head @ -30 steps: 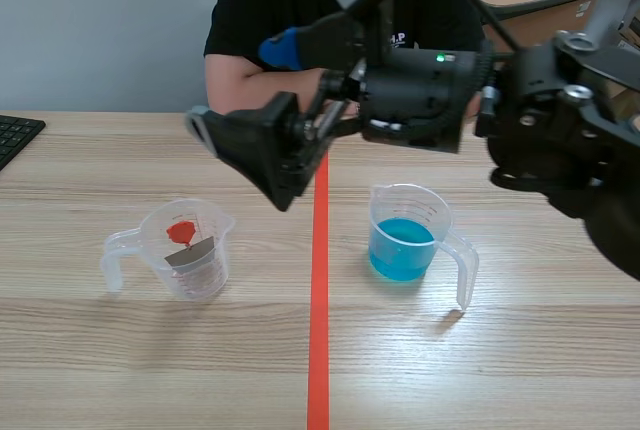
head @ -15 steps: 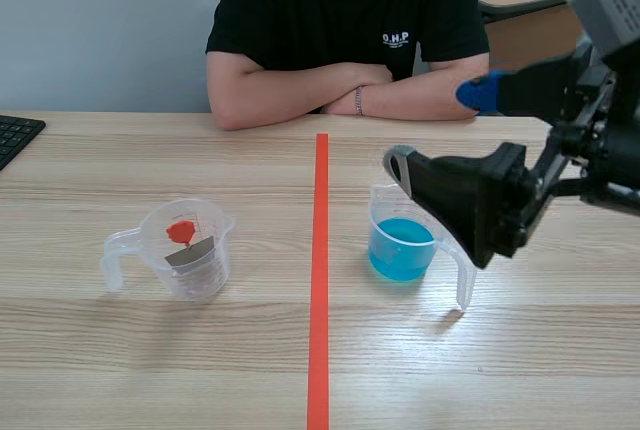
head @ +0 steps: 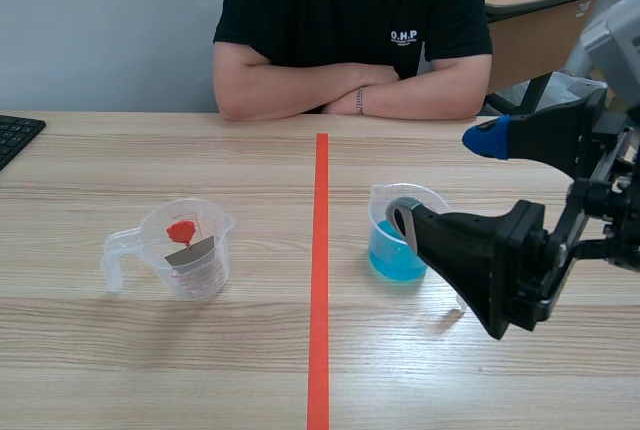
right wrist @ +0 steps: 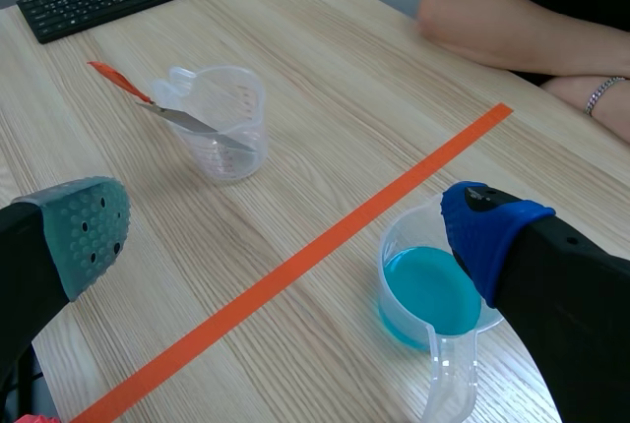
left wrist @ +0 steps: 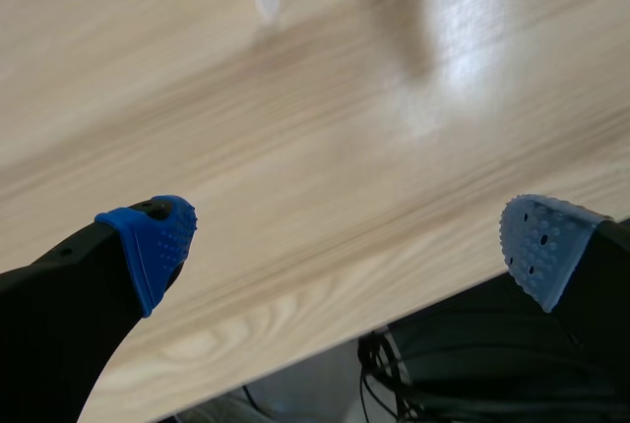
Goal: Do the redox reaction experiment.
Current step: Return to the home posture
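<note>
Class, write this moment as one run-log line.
right pincer: open, near measuring cup of blue liquid | left pincer: open, over table edge | second measuring cup: holds red-tipped metal strip

The right arm point(head: 520, 260), at the right of the scene view, is matte black and blocky, with a pale grey housing point(head: 612, 42) above it at the upper right. The right gripper point(head: 447, 180) has two thick, tapering black fingers, one tipped with a bright blue dotted pad point(head: 488, 138), the other with a grey-green pad point(right wrist: 87, 231). The left gripper point(left wrist: 345, 246) has matching fingers, with one deep blue pad point(left wrist: 156, 244) and one paler grey-blue pad point(left wrist: 539, 246).
</note>
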